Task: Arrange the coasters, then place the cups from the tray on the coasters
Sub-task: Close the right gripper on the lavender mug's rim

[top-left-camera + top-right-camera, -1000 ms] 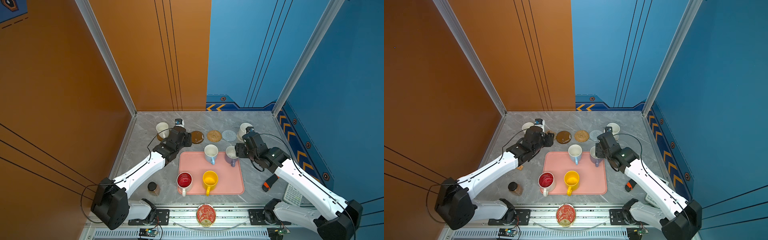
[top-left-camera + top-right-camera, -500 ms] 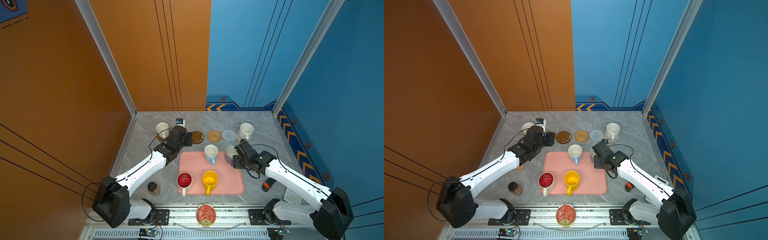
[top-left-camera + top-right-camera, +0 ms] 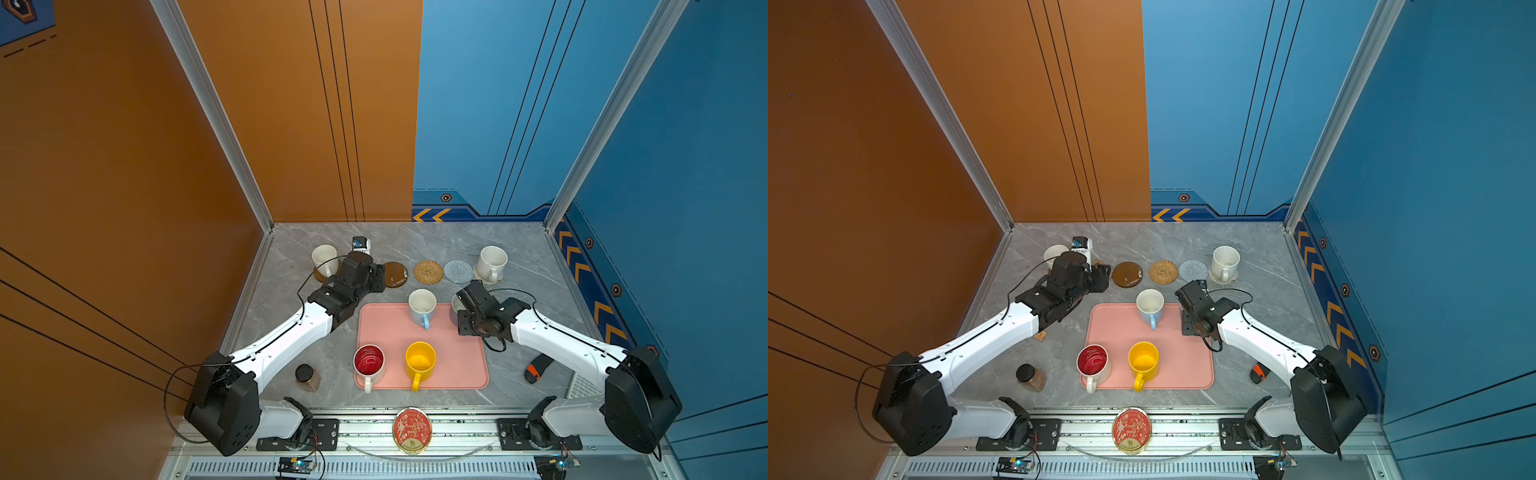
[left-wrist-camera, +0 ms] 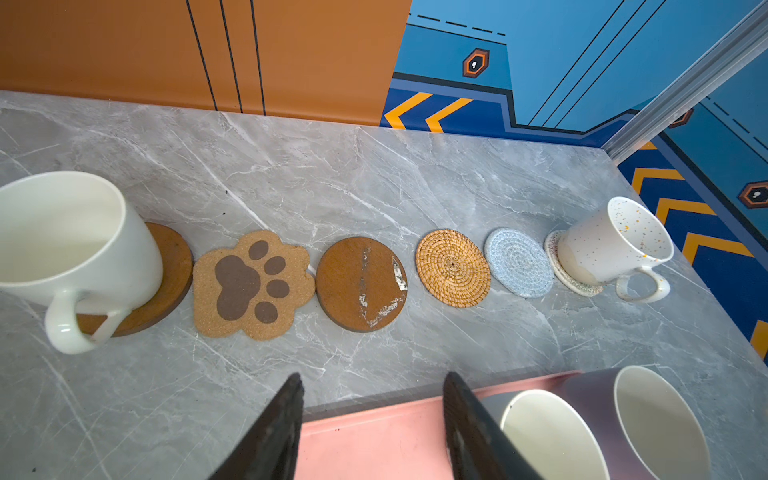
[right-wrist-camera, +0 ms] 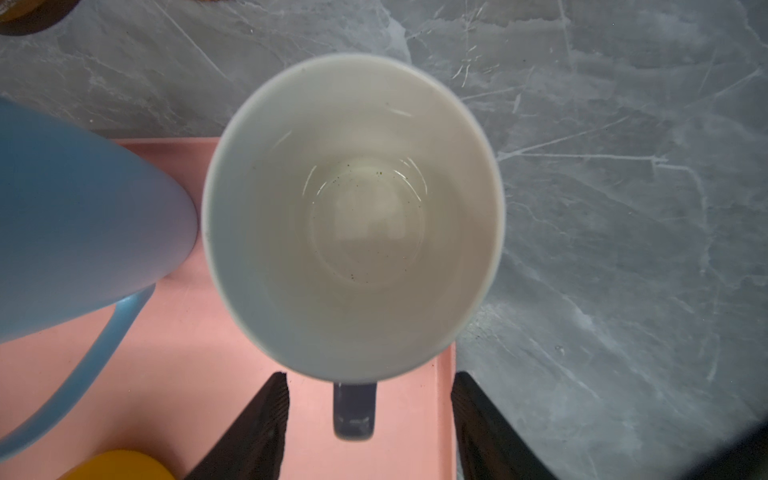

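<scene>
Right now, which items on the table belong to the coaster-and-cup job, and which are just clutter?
Job: tray; coasters: brown disc, second brown disc, paw-print, rattan, blue-grey crochet, cream crochet; cups: white mug, speckled mug, light blue mug, lavender mug, red-inside mug, yellow mug.
Lying about: dark-lidded jar, red-and-gold tin, orange-and-black tool.

Bright even light; right wrist view mostly sharp.

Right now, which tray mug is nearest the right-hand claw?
The lavender mug: its handle lies between the right gripper's open jaws; the other three stand apart.
</scene>
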`<action>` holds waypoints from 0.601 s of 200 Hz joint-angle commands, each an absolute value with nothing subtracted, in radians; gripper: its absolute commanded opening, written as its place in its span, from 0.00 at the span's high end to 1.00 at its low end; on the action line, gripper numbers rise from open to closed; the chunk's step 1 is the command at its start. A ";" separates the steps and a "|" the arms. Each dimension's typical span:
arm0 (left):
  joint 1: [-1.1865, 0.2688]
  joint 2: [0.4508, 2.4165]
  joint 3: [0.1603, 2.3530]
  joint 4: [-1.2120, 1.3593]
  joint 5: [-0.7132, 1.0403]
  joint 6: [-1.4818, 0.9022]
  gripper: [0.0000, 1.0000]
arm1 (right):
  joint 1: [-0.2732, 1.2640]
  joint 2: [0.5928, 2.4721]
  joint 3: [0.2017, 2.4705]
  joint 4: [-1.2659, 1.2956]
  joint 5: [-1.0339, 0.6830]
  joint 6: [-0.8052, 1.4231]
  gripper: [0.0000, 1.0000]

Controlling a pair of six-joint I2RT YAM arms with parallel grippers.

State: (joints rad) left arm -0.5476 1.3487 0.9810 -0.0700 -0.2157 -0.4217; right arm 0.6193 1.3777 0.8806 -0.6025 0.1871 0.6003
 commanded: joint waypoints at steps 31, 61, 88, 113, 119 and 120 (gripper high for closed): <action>-0.551 1.349 0.963 -0.064 -0.213 -0.402 0.45 | 0.621 1.432 0.885 -0.567 0.204 0.612 0.47; -0.549 1.354 0.969 -0.066 -0.211 -0.402 0.45 | 0.615 1.455 0.886 -0.551 0.202 0.615 0.51; -0.549 1.358 0.969 -0.066 -0.210 -0.402 0.45 | 0.610 1.471 0.882 -0.541 0.199 0.615 0.55; -0.548 1.361 0.970 -0.067 -0.210 -0.402 0.45 | 0.605 1.481 0.877 -0.528 0.197 0.618 0.58; -0.548 1.362 0.970 -0.067 -0.209 -0.402 0.45 | 0.604 1.482 0.876 -0.525 0.197 0.619 0.59; -0.548 1.362 0.970 -0.067 -0.209 -0.402 0.45 | 0.603 1.483 0.876 -0.525 0.196 0.619 0.59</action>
